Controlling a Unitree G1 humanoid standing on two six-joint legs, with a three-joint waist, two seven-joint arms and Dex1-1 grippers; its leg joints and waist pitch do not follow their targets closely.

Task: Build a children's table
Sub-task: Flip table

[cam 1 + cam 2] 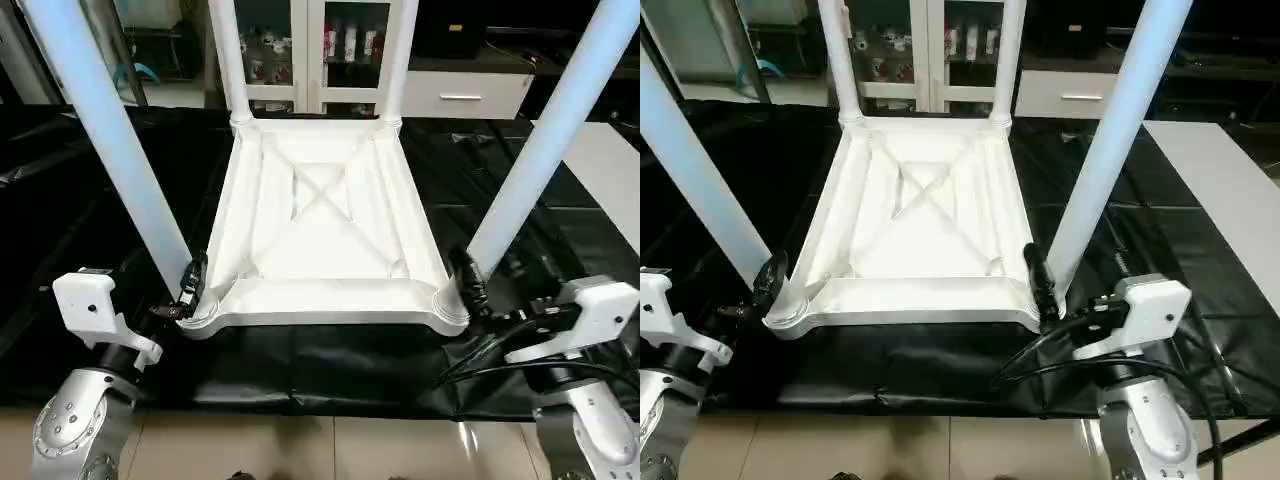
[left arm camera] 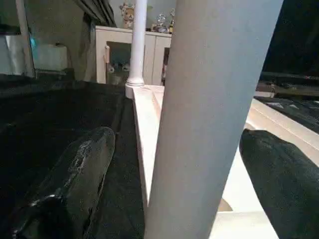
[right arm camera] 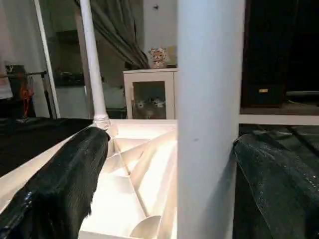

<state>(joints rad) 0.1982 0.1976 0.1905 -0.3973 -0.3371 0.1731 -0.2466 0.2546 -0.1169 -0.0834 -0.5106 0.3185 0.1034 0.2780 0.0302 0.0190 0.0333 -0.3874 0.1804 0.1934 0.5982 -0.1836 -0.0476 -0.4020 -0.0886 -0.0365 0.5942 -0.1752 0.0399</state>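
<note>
A children's table (image 1: 325, 215) lies upside down on the black-covered work surface (image 1: 90, 210), its ribbed white underside with a moulded cross at the centre facing up. All four white tapered legs stand upright in the round corner sockets: the near left leg (image 1: 105, 130) and near right leg (image 1: 555, 130) rise steeply past the head camera, while the far left leg (image 1: 228, 55) and far right leg (image 1: 397, 55) stand at the far end of the tabletop.

The left gripper (image 1: 190, 290) sits at the near left corner socket with its black fingers (image 2: 75, 179) spread wide, one on either side of the near left leg (the wrist view shows a gap between each finger and the leg, so nothing is pinched). The right gripper (image 1: 468, 285) sits at the near right corner socket in the same way, its fingers (image 3: 65, 184) spread apart around the near right leg and standing clear of it. The robot's silver forearms reach in from the lower corners, and black cables (image 1: 1060, 345) loop from the right wrist across the front edge of the surface.

Beyond the table stands a white glass-door cabinet (image 1: 305, 50) with small items on its shelves, and beside it a white drawer unit (image 1: 465, 95). A white panel (image 1: 1220, 200) lies on the work surface to the right. Beige floor tiles (image 1: 330, 450) show in front of the work surface.
</note>
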